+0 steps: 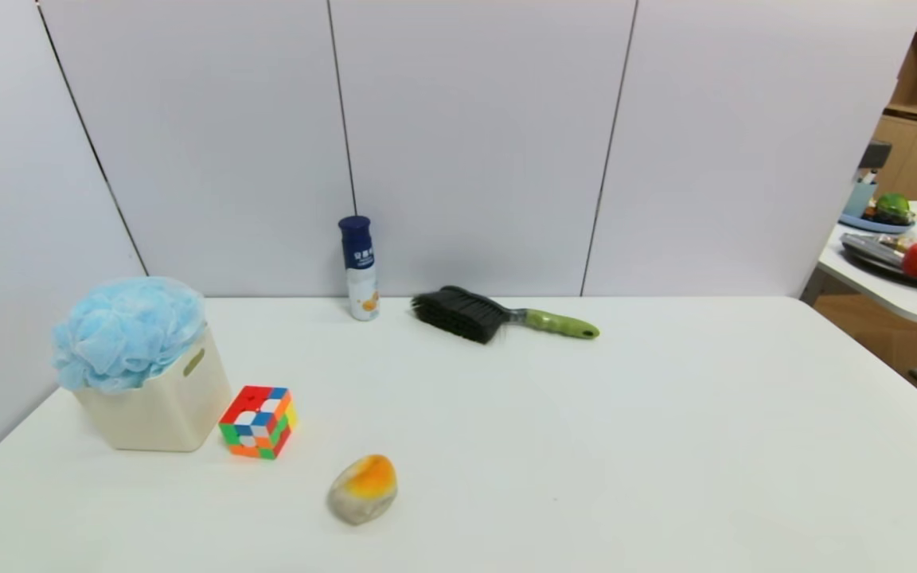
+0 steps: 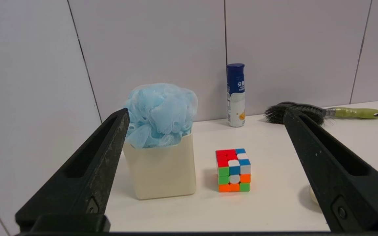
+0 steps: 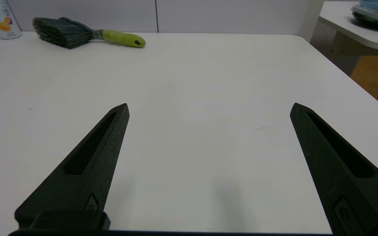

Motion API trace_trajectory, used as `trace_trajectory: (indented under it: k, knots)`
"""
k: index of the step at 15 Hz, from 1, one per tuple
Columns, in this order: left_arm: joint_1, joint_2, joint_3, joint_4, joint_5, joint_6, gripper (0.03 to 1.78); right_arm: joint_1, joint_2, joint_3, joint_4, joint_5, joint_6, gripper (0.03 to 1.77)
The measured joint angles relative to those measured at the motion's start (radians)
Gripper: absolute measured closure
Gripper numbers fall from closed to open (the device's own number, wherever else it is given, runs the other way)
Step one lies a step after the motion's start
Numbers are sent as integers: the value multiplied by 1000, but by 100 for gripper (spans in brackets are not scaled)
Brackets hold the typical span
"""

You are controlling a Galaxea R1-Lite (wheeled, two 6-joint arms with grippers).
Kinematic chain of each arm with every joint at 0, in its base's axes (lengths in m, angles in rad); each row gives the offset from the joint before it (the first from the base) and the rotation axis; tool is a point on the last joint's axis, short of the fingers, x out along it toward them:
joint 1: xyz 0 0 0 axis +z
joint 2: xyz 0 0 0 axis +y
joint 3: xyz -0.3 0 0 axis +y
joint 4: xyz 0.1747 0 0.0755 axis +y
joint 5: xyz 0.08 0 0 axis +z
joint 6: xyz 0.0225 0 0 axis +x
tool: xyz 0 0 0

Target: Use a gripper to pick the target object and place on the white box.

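Blue pouf [image 1: 126,330] sitting atop white box [image 1: 158,406]; left gripper [image 2: 205,121] and right gripper [image 3: 208,111] both hanging wide, empty; loosely perched pouf risking rolling off if nudged

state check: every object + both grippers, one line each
bath pouf: sitting atop the white box, free
white box: upright
puzzle cube: beside box, scrambled
spray bottle: upright, capped
brush: lying flat
egg-shaped lump: lying on table
left gripper: jaws open, empty
right gripper: jaws open, empty
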Motion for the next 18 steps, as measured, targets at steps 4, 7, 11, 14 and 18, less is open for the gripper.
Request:
trace_trajectory:
  k: [4,7,11,14,18]
  knots:
    - [11,-182,40,190,-1,4,12,-1,0,0,0,0,0,10]
    - [6,-253,44,348,-1,13,12,-1,0,0,0,0,0,10]
    - [4,-277,44,513,19,28,12,-1,0,0,0,0,0,10]
    - [4,-279,44,558,46,16,12,0,0,0,0,0,0,10]
    - [3,-279,44,563,54,-16,12,0,0,0,0,0,0,10]
